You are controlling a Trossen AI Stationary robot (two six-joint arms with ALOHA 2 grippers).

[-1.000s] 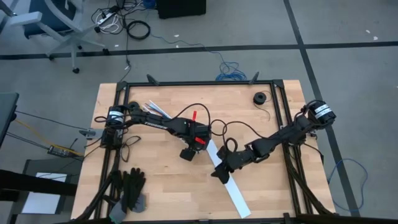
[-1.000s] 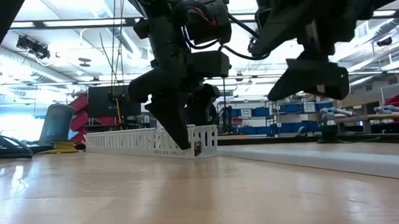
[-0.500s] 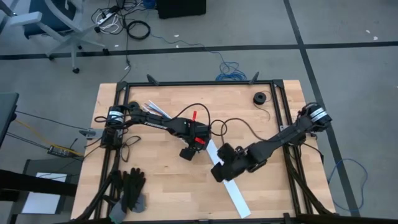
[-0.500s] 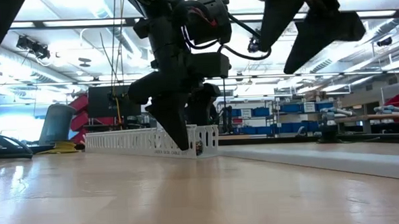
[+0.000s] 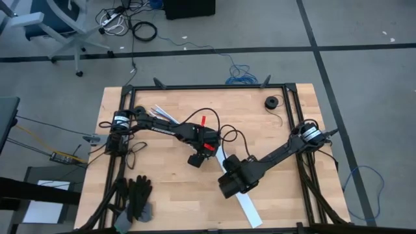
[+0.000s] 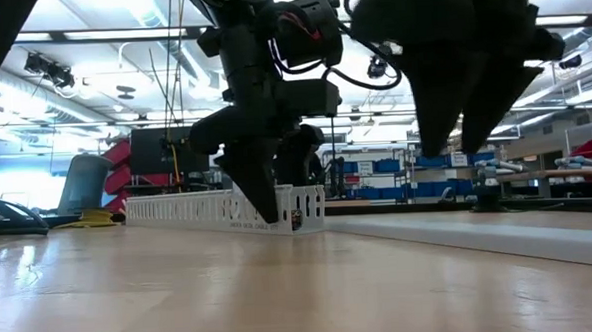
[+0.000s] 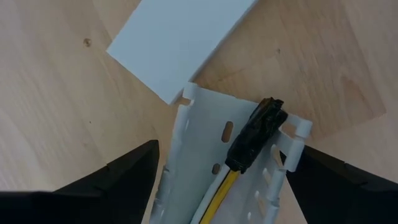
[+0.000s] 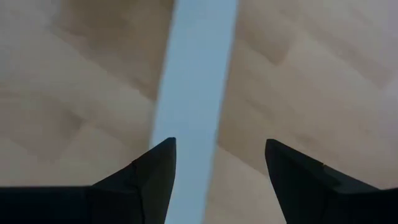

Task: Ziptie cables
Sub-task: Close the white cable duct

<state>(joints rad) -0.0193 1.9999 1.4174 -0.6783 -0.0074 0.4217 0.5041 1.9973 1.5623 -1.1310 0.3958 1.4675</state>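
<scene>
A white slotted channel [image 7: 199, 124] lies on the wooden table [image 5: 169, 188]. Inside it are the cables: a yellow wire [image 7: 219, 190] ending in a small dark plug [image 7: 256, 134] near the channel's end. My left gripper [image 7: 224, 146] points down at mid-table [image 5: 196, 160], open, with one finger on each side of that end. A flat white strip [image 5: 247, 208] lies next to the channel's end. My right gripper [image 5: 231, 184] hangs open above this strip [image 8: 193, 74], pointing down, clear of the table in the low view [image 6: 465, 139]. My left gripper comes at the channel's end [image 7: 186, 99] from above, its fingers across the channel, which rests on the table. One fingertip [image 7: 298, 158] stands right at the channel's side wall. Whether either finger touches the wall, I cannot tell.
A pair of black gloves [image 5: 136, 195] lies at the near left corner. A small black roll [image 5: 271, 102] sits near the far right. A short red piece [image 5: 203, 120] is fixed on the left arm's wrist. Bare wood shows between the gloves and the strip.
My right gripper has tipped from nearly level to pointing steeply down. It has shifted a little toward the table's far edge and stands over the white strip. Its arm has folded in toward the table's middle.
</scene>
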